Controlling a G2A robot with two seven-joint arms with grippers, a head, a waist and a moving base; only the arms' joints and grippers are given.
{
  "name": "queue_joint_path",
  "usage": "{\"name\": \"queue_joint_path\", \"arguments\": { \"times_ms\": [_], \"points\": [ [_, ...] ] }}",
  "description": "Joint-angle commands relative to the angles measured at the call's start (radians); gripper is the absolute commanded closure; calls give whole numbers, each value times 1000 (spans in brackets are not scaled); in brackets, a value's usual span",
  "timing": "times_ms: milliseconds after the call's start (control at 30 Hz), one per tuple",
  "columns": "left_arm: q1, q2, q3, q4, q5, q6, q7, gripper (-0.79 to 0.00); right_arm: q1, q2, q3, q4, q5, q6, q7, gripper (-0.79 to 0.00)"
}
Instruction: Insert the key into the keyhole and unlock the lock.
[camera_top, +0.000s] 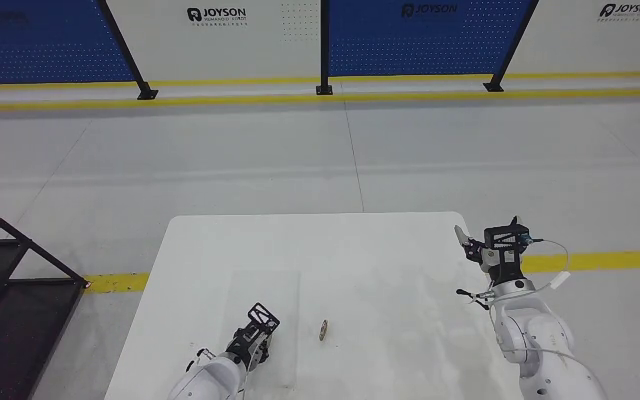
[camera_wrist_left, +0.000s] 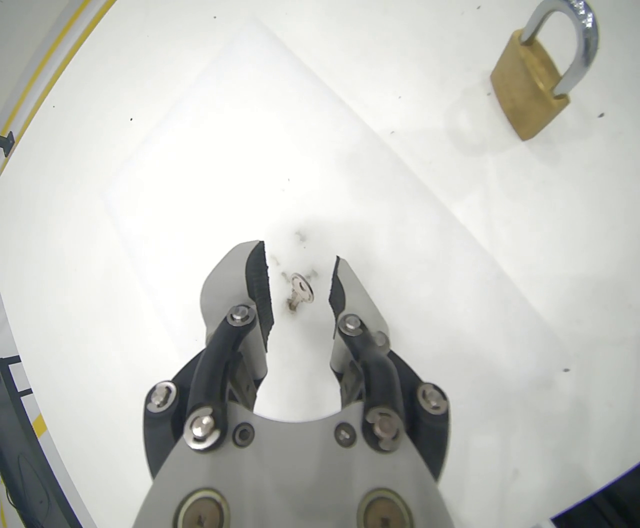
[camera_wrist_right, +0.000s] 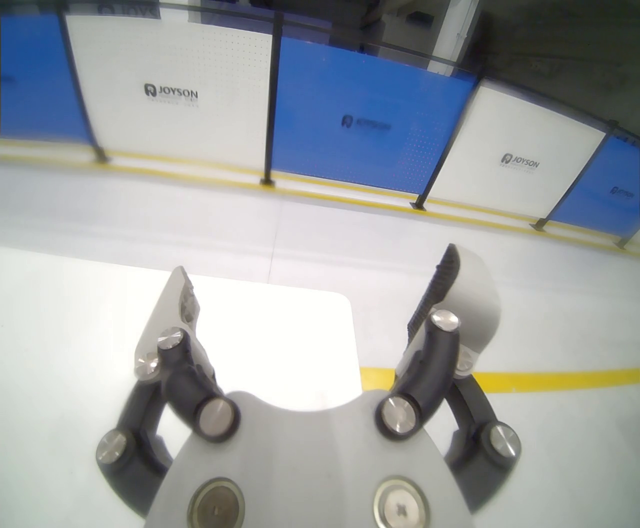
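A small silver key (camera_wrist_left: 301, 290) stands up on the white table (camera_top: 380, 260). My left gripper (camera_wrist_left: 298, 256) hangs open just above it, one finger on either side and neither touching it. In the top view the left gripper (camera_top: 262, 320) is near the table's front left. The brass padlock (camera_wrist_left: 537, 85) with a silver shackle stands upright a short way to its right, and appears small in the top view (camera_top: 323, 330). My right gripper (camera_wrist_right: 315, 270) is open and holds nothing, raised over the table's far right corner (camera_top: 490, 240).
A faint, slightly brighter rectangular sheet (camera_top: 265, 320) covers the table under the left gripper. A black frame (camera_top: 30, 270) stands off the table's left edge. Blue and white fence panels (camera_top: 320, 40) line the floor far behind.
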Motion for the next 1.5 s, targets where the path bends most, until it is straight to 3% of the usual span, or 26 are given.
{"name": "queue_joint_path", "arguments": {
  "times_ms": [0,433,633,1067,1267,1467],
  "points": [
    [-3,0,4,3,3,3,-1,-271,0,0,0,0,0,0,0,-785],
    [-24,-4,17,20,-5,29,-9,-120,0,0,0,0,0,0,0,-785],
    [-23,-4,13,14,-5,46,-1,0,0,0,0,0,0,0,0,-785],
    [51,6,-46,-53,-46,33,80,0,0,0,0,0,0,0,0,-785],
    [104,15,-126,-81,-169,-36,214,0,0,0,0,0,0,0,0,-785],
    [182,36,-267,-81,-322,-264,452,0,0,0,0,0,0,0,0,-785]
  ]
}}
